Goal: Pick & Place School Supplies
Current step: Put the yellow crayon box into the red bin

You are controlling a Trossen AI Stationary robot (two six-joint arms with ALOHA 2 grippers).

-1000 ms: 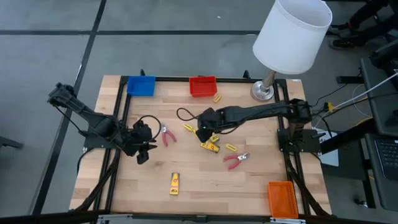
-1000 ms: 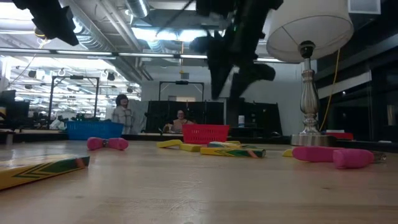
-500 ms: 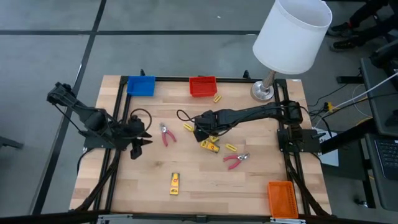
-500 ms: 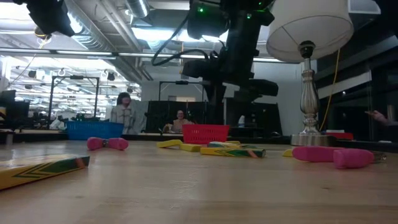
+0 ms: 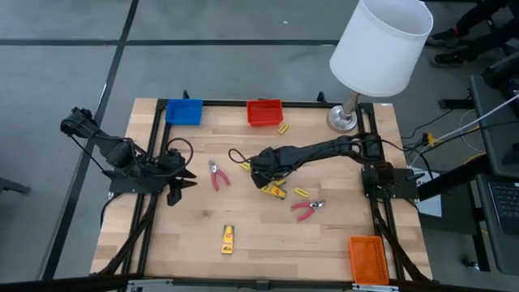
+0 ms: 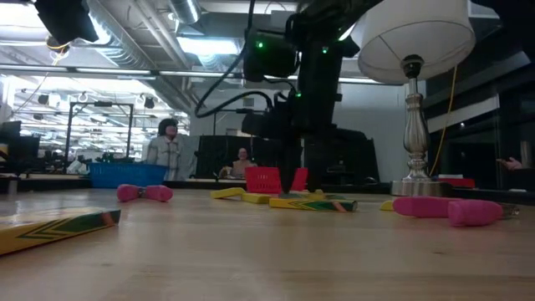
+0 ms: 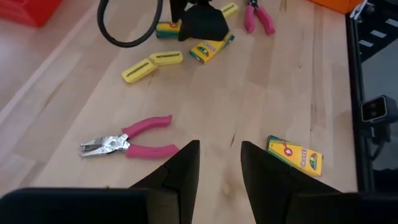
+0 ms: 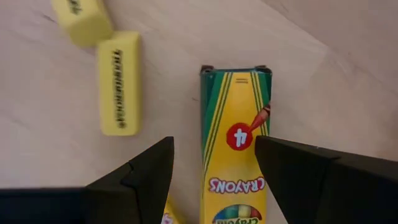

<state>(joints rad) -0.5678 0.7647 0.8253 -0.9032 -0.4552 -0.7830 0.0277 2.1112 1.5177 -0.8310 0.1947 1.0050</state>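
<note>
**Right gripper low over the middle crayon box**

While your left arm waits at the table's left edge, your right gripper [image 5: 261, 170] is down near the table's middle, right over a crayon box [image 8: 235, 146]. In the right wrist view its fingers [image 8: 134, 180] are spread wide, one on each side of the box's long edges, and neither one touches it. The box lies flat, showing a "4" and the word "CRAYONS". Just beside it sit two yellow erasers [image 8: 118, 82], one partly out of view.

From above, the box [image 5: 274, 191] pokes out just below the gripper, with another short eraser [image 5: 301, 192] near it and pink pliers [image 5: 307, 208] a little farther toward the front right. A second pair of pliers [image 5: 216, 175] lies between the two arms, close to your left gripper [image 5: 180, 185], whose fingers [image 7: 177, 174] are parted and empty. A second crayon box [image 5: 228, 238] lies alone toward the front edge. One more eraser [image 5: 283, 128] sits just beside the red tray [image 5: 263, 112] at the back.
</note>
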